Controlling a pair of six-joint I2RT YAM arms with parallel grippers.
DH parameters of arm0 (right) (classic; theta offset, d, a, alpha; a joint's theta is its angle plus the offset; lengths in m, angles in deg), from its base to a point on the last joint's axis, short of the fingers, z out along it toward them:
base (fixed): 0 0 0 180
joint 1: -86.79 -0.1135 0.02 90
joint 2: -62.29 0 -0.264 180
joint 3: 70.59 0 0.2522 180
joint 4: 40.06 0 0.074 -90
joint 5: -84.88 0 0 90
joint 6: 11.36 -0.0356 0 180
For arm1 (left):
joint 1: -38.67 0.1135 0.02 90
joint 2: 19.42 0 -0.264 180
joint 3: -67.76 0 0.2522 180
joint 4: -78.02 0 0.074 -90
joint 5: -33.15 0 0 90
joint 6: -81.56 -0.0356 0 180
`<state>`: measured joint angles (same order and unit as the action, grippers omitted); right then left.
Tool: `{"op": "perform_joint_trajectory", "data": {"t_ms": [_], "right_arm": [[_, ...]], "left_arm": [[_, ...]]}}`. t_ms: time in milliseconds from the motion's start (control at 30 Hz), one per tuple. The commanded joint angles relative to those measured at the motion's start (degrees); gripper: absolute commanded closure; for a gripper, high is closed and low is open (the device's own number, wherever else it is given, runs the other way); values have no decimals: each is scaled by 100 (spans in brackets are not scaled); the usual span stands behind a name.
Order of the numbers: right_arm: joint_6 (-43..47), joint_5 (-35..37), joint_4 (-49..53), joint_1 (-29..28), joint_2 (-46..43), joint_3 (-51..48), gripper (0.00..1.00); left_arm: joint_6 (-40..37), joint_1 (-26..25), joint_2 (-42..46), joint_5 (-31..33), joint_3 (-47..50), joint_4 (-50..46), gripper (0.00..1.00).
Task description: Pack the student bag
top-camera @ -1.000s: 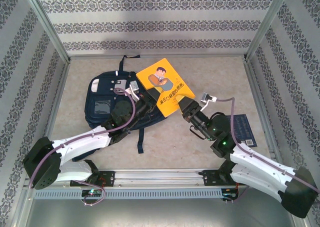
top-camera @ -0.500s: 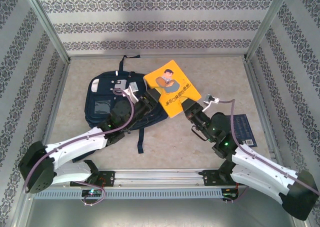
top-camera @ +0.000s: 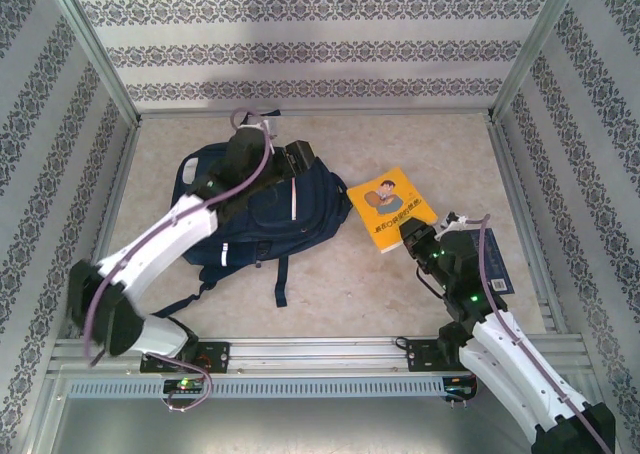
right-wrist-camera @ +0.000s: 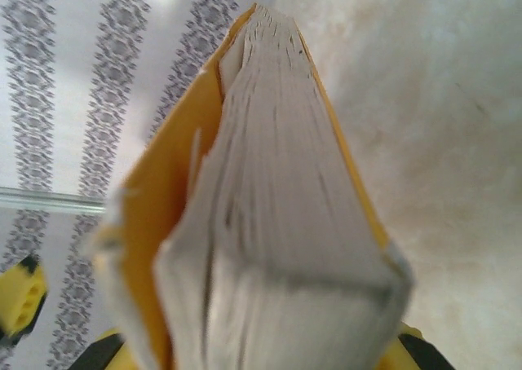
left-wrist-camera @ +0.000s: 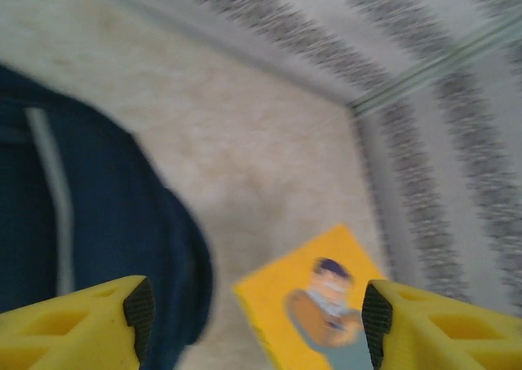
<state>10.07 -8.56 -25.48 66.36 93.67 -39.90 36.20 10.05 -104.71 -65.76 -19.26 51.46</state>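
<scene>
Yellow book (right-wrist-camera: pixel 277 182) — edge blurred, right gripper (top-camera: pixel 410 237) pinching

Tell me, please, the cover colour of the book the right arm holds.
Bright yellow-orange; the book shows best in the top external view.

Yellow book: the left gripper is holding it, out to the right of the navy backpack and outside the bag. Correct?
Not quite. The right gripper holds the yellow book; the right wrist view shows the book's page edges pinched in that gripper. The left gripper stands open over the backpack. The rest holds: the book is to the right of the backpack and outside it.
</scene>
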Motion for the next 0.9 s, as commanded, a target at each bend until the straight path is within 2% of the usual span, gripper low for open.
{"op": "perform_joint_trajectory", "data": {"t_ms": [0, 200, 367, 500, 733, 867], "right_arm": [[329, -541, 32, 61, -139, 153, 100], [679, -684, 489, 91, -598, 157, 100], [837, -666, 918, 126, -1018, 138, 100], [930, -656, 1118, 178, -1125, 110, 100], [985, -746, 1214, 264, -1125, 225, 100], [1111, -789, 1382, 285, -1136, 462, 100]], "left_arm": [[-733, 347, -827, -915, -465, -1128, 31], [-1107, 587, -2014, -1278, -1248, -1488, 37], [-1151, 612, -2452, -1455, -1469, -1462, 42], [-1094, 607, -2610, -1721, -1445, -1275, 52], [-1296, 604, -3021, -1449, -1657, -1732, 64], [-1438, 612, -3276, -1272, -1884, -2108, 75]]}}
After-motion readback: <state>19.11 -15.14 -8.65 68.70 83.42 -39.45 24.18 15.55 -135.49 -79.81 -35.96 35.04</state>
